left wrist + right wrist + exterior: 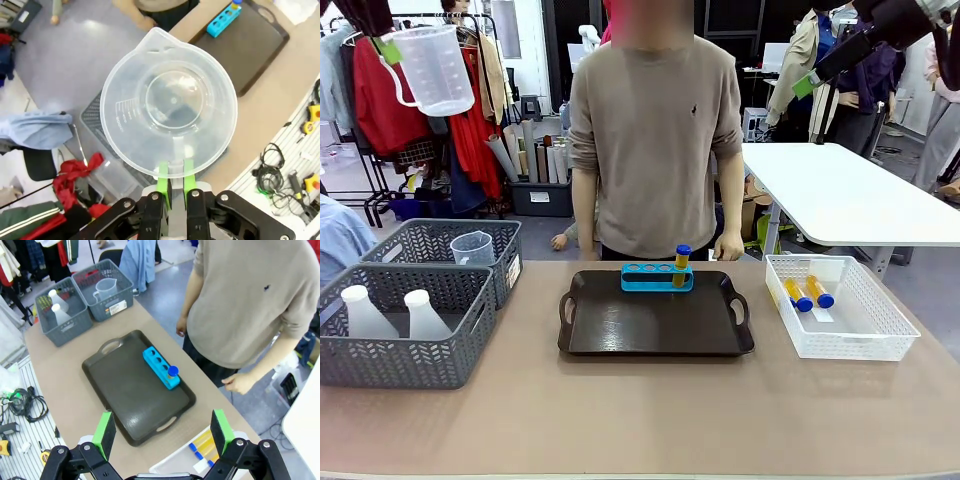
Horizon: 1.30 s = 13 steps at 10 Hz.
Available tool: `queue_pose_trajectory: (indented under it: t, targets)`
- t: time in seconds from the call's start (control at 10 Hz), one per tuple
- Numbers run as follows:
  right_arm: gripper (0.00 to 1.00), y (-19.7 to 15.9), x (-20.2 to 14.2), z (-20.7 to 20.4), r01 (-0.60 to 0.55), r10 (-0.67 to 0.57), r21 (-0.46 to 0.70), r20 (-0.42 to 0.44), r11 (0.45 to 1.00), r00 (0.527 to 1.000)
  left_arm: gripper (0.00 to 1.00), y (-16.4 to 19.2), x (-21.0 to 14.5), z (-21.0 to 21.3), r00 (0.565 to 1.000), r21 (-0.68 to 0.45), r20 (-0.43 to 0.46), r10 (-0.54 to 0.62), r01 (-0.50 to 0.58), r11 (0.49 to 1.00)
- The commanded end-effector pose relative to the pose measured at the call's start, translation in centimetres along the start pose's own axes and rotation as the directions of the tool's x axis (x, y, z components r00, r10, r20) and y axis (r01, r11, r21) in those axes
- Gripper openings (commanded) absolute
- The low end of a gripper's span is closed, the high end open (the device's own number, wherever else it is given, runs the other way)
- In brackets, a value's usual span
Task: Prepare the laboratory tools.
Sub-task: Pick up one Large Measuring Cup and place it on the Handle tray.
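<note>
Left gripper (390, 50) is up high at the left of the front view, its green pads clamped on the handle side of the clear measuring jug (428, 70), which hangs in the air well above the table (640, 420); the left wrist view looks straight down into the jug's open mouth (170, 100), with the 2 pads of that gripper (175, 176) pinched close together on its rim just below; right gripper (805, 83) is high at the upper right, and from its own wrist camera the gripper (162, 432) stands spread wide with nothing between the pads; down on the table, the dark brown tray (650, 335) sits in the middle, and the blue rack (657, 277) lies along its far edge; 1 amber tube (682, 262) with a blue cap stands upright in the rack's rightmost hole as the front view has it, the other 3 holes open; 3 more amber tubes (798, 295) lie side by side in the white mesh basket (845, 350) just right of the tray; on the left, the nearer grey basket (400, 365) holds 2 translucent white flasks (365, 312), upright and side by side; the farther grey basket (440, 235) holds a second clear jug (472, 248); a person (655, 140) stands at the far edge, arms down, a hand (728, 246) near the table edge behind the tray.
</note>
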State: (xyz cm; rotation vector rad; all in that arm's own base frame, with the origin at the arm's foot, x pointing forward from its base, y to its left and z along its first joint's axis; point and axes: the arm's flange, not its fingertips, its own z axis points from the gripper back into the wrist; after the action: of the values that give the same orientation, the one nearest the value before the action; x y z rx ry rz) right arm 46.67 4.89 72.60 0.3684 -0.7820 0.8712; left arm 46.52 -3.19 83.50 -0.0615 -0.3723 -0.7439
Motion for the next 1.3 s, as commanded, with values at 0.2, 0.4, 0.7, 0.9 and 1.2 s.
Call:
queue_pose_trajectory:
  t: [0.2, 0.4, 0.7, 0.9, 1.2]
  targets:
    - [1.0, 0.2, -0.1, 0.0, -0.001, 0.001, 0.001, 0.003, 1.0, 1.0, 0.0, 0.7, 0.0, -1.0, 1.0, 0.005, -0.011, 0.014, -0.014, 1.0]
    - [1.0, 0.2, -0.1, 0.0, -0.001, 0.001, 0.001, 0.003, 1.0, 1.0, 0.0, 0.7, 0.0, -1.0, 1.0, 0.005, -0.011, 0.014, -0.014, 1.0]
    - [1.0, 0.2, -0.1, 0.0, -0.001, 0.001, 0.001, 0.003, 1.0, 1.0, 0.0, -2.0, 2.2, -2.7, 0.997, -0.004, -0.023, -0.08, 0.08, 0.997]
    - [1.0, 0.2, -0.1, 0.0, -0.001, 0.001, 0.001, 0.003, 1.0, 1.0, 0.0, -6.3, 5.2, -4.5, 0.971, -0.027, -0.012, -0.238, 0.237, 0.971]
    - [1.0, 0.2, -0.1, 0.0, -0.001, 0.001, 0.001, 0.003, 1.0, 1.0, 0.0, -12.7, 8.6, -9.2, 0.914, -0.098, 0.017, -0.405, 0.405, 0.909]
